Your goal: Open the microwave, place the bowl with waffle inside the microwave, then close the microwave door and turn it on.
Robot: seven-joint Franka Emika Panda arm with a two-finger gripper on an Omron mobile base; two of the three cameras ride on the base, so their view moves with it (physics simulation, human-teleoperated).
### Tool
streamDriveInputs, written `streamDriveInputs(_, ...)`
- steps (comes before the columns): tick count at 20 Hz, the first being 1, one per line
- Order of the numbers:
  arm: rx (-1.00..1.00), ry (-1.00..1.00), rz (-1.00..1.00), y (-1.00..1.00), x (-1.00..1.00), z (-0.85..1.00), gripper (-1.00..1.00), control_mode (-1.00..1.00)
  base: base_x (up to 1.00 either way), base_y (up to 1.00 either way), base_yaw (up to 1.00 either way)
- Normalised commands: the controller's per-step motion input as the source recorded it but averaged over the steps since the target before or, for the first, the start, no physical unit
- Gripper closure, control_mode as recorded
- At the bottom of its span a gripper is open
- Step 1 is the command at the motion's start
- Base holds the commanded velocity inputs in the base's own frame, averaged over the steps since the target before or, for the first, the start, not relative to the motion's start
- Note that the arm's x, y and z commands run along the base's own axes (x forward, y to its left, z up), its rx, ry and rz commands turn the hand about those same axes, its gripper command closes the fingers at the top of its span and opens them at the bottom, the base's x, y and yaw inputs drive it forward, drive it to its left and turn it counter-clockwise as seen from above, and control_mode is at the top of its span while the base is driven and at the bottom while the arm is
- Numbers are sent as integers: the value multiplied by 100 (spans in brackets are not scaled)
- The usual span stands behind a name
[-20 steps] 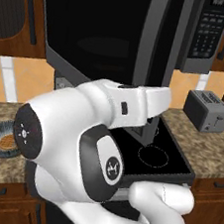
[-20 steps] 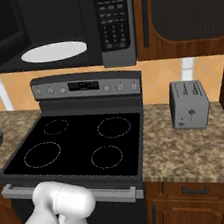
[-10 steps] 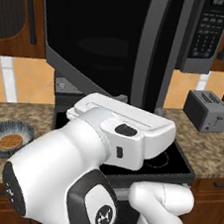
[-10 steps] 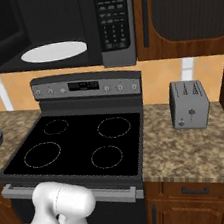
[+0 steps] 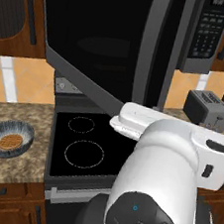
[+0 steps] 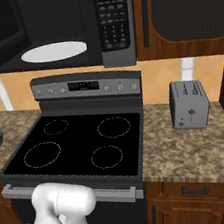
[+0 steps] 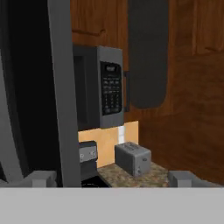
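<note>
Granite worktop (image 5: 14, 113) ran either side of the stove (image 5: 87, 145) in my left base view, and the bowl (image 5: 7, 138) sat near the worktop's front left edge with the waffle (image 5: 9, 141) lying in it. The microwave door (image 5: 106, 38) hung swung wide open above, and my arm bulked in front at the right, so the bowl lay well off to the arm's left and low.

Over to the right base view: the microwave (image 6: 61, 25) stood open, white plate (image 6: 54, 52) bare inside, the bowl's rim just peeking at the left edge, a toaster (image 6: 189, 104) on the right worktop.

On the hand view I faced the button panel (image 7: 111, 93), away from the bowl. The fingertips (image 7: 41, 178) stood well apart, holding nothing. My call was a long swing left and down.
</note>
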Motion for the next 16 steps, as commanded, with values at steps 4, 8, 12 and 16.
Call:
streamDriveInputs(4,18,4,81,-9,-53,-2,-100,-100,0,0,0)
streamDriveInputs(8,17,6,83,-6,-14,0,-100,-100,0,0,0)
streamDriveInputs(12,20,12,72,-21,17,0,-100,-100,0,0,0)
streamDriveInputs(16,26,15,63,-31,56,0,-100,-100,0,0,0)
